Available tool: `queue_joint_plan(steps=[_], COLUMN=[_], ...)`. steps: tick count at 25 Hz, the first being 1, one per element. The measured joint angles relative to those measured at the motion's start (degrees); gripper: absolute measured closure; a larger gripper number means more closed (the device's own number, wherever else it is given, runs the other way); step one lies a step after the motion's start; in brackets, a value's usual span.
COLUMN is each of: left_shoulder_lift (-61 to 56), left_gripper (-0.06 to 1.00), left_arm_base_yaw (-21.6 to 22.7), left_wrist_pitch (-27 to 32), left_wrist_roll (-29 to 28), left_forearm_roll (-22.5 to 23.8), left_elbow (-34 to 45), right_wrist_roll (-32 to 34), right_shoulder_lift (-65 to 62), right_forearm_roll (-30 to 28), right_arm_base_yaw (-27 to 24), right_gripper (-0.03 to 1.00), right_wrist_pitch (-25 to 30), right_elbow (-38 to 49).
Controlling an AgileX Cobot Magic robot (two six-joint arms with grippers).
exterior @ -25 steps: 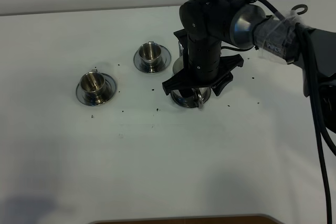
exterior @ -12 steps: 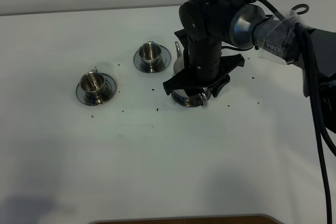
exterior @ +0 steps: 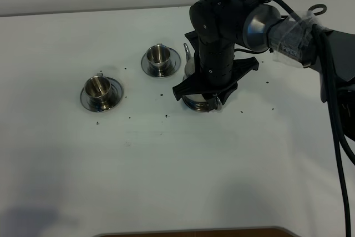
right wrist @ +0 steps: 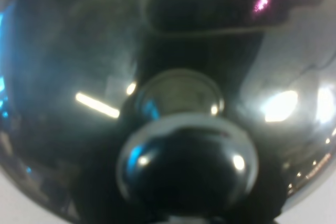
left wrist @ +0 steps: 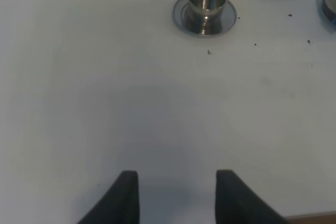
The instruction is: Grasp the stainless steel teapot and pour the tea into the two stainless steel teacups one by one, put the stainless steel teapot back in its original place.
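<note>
Right gripper [exterior: 208, 94] nudged over one teapot [exterior: 194, 102], two teacups [exterior: 100, 87] [exterior: 158, 54] apart

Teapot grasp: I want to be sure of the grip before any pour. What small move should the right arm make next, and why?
Probably close firmly on the teapot, then lift slightly. The right gripper sits low over it, the lid knob filling the right wrist view; the pot is not yet lifted, and whether the jaws hold it cannot be told.

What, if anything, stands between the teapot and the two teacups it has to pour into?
Nothing visible does: only bare table with dark specks separates the teapot, the nearer teacup and the farther teacup.
</note>
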Motion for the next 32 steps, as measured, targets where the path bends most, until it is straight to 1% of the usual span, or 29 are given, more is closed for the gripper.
queue_joint_plan(steps=[9,28,32], left_shoulder_lift=[0.0,0.0,0.0], left_gripper=[0.55,0.55,0.55], left_arm_base_yaw=[0.0,0.0,0.0], left_wrist_pitch=[0.0,0.0,0.0], left_wrist_roll=[0.0,0.0,0.0], left_forearm_roll=[0.0,0.0,0.0], left_elbow=[0.0,0.0,0.0], right_wrist_roll=[0.0,-0.11,-1.36], right_shoulder_lift=[0.0,-1.69,-1.69], right_forearm_roll=[-0.11,-3.79,-4.02], right_arm_base_yaw=[0.0,0.0,0.0], right_gripper=[0.77,0.77,0.78], right_wrist_pitch=[1.15,2.0,2.27], right_elbow=[0.0,0.0,-1.96])
